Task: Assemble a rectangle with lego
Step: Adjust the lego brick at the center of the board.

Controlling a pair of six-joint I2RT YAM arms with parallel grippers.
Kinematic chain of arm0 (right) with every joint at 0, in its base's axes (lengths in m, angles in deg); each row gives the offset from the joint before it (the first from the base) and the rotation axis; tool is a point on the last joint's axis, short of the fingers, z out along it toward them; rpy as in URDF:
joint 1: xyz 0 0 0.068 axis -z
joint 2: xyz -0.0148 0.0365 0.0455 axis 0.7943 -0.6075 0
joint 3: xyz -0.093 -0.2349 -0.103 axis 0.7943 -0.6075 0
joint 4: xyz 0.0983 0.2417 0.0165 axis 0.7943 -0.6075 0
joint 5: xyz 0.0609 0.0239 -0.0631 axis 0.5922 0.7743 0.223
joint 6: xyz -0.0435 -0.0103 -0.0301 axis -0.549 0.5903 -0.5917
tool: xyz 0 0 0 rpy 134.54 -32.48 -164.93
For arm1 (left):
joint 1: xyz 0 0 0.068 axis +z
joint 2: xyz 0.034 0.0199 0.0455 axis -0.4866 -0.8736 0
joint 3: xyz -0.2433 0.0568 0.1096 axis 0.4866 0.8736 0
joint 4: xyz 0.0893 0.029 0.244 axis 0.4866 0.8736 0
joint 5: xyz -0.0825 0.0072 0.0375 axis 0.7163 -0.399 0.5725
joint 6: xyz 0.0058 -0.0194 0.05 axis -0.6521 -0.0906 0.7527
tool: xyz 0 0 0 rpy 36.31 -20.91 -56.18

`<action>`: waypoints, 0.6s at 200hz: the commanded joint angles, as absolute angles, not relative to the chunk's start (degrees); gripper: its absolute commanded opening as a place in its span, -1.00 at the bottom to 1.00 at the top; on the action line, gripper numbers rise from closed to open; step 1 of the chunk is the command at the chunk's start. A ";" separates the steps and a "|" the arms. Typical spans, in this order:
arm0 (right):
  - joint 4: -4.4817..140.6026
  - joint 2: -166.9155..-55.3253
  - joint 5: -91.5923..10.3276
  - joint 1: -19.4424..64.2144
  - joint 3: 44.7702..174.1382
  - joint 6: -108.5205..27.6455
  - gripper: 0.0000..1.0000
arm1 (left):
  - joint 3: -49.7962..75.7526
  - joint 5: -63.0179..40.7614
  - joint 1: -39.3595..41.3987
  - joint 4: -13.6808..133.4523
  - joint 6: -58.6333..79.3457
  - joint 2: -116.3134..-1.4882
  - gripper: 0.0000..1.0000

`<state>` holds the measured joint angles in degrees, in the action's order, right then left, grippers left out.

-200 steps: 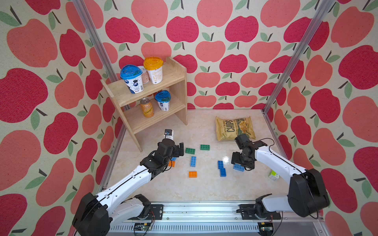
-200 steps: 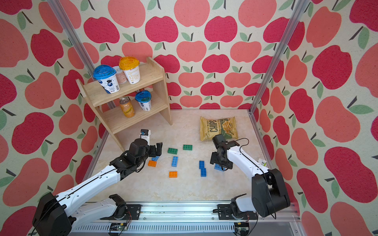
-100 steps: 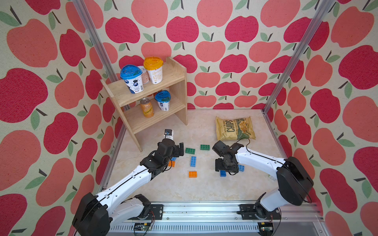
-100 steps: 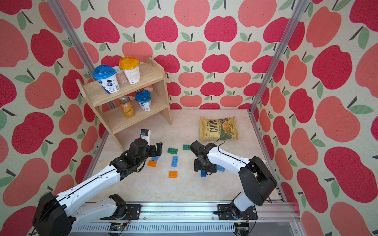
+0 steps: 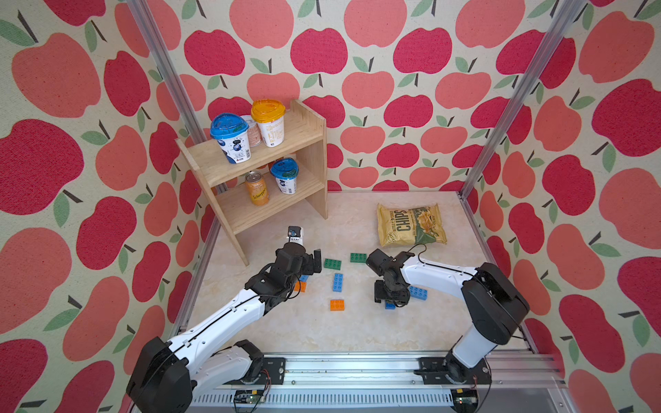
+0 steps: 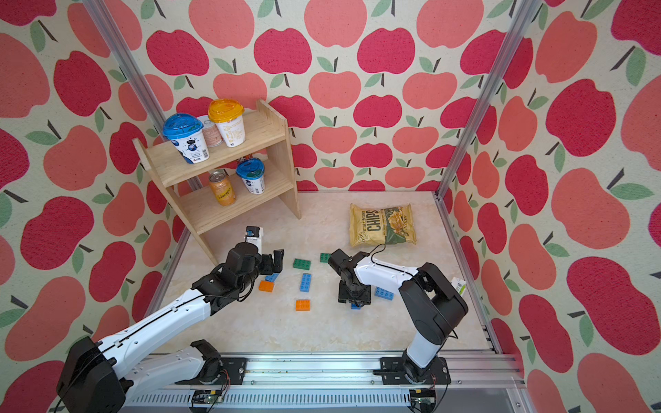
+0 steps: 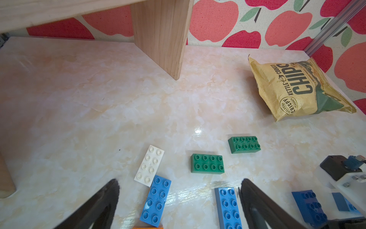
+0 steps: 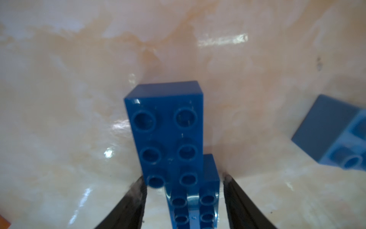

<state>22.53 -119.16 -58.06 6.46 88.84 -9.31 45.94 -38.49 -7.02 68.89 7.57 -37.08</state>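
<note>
- My right gripper (image 5: pixel 390 302) has been swinging in from the right side of the beige marbled tabletop (image 5: pixel 357 336) toward the middle, and it is now sitting low over a dark blue studded plastic brick (image 8: pixel 166 123), with its jaws narrowing as it arrives
- My left gripper (image 5: pixel 312 262) is staying exactly where it was, and the loose lego pieces are lying as before
- I am reading this as a pick just beginning: nothing is forming a rectangle yet, since a green studded brick (image 5: pixel 332 264), a second green brick (image 5: pixel 358 257), a long light blue brick (image 5: pixel 337 281) and a small orange brick (image 5: pixel 337 304) are all lying apart near the centre
- The right gripper's jaws are standing roughly half open, straddling the dark blue studded plastic brick and a second blue brick (image 8: pixel 210 174) that is touching it at an offset. One fingertip (image 8: pixel 136 196) is meeting the dark brick's corner and the other is sitting just clear, so I am not calling it a grip yet. Both bricks are resting on the tabletop, and I cannot tell whether they are snapped together
- The left gripper is spread wide and grasping nothing, hovering above a flat white studded plate (image 7: pixel 149 165) and a mid-blue brick (image 7: pixel 156 200) lying just beside it
</note>
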 commanded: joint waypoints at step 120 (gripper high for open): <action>21.14 -122.96 -58.37 6.45 89.78 -9.31 -0.06 | 42.80 -38.62 -6.82 69.26 7.98 -40.86 0.95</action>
